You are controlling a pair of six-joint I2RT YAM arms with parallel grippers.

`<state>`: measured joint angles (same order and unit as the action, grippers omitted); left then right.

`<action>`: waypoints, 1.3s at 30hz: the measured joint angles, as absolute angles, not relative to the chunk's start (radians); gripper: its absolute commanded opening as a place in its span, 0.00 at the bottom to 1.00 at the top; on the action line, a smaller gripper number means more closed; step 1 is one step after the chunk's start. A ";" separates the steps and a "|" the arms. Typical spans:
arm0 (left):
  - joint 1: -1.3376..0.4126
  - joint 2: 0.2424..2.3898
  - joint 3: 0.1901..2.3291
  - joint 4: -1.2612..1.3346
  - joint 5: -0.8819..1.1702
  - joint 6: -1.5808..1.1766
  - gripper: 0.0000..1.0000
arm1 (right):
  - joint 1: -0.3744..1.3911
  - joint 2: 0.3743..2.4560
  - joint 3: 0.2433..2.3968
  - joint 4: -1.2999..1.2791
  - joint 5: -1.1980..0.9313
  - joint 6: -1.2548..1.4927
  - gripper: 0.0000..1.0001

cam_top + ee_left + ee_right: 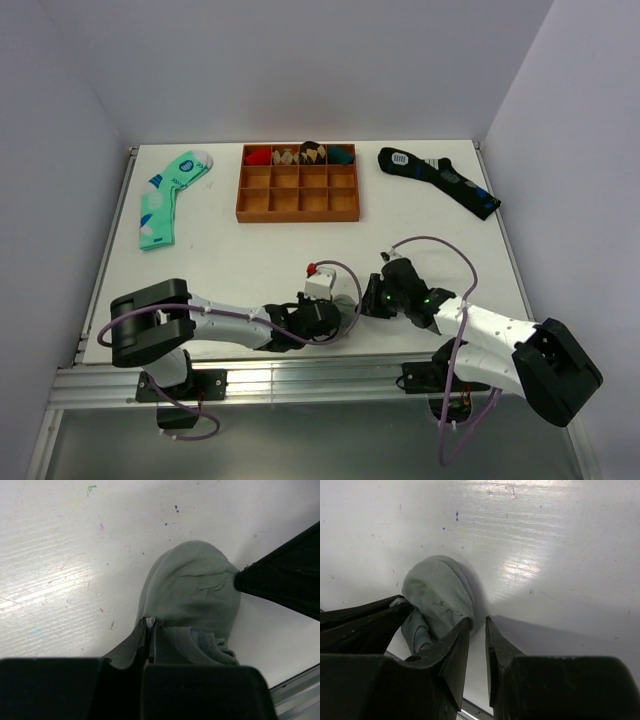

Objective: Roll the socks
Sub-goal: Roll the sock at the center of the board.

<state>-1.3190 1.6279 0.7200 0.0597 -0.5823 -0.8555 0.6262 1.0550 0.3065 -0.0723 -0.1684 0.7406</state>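
The light-grey socks (195, 590) lie bunched into a rounded bundle on the white table near its front edge, between my two grippers; the bundle shows in the top view (347, 301) and the right wrist view (437, 592). My left gripper (150, 625) is shut on a fold of the bundle's edge; it shows in the top view (328, 320). My right gripper (478, 622) is narrowly open with nothing between its jaws. Its left finger (452, 645) touches the bundle's side. In the top view, my right gripper (368, 300) sits just right of the bundle.
A brown wooden compartment tray (298, 215) stands at the back middle with rolled socks in its far row. A mint-green patterned sock (165, 195) lies at the back left, a long navy sock (440, 178) at the back right. The table's metal front rail (300, 385) is close to the grippers.
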 measured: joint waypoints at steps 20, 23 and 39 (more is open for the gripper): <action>-1.295 1.716 0.931 -0.264 -0.520 -0.887 0.00 | 0.749 0.715 0.055 0.204 -0.031 0.870 0.32; -1.267 1.706 0.932 -0.272 -0.461 -0.883 0.00 | 0.822 0.704 0.044 0.266 0.012 0.878 0.31; -1.148 1.680 0.958 -0.379 -0.178 -0.770 0.00 | 1.155 0.762 0.044 0.440 0.329 0.868 0.32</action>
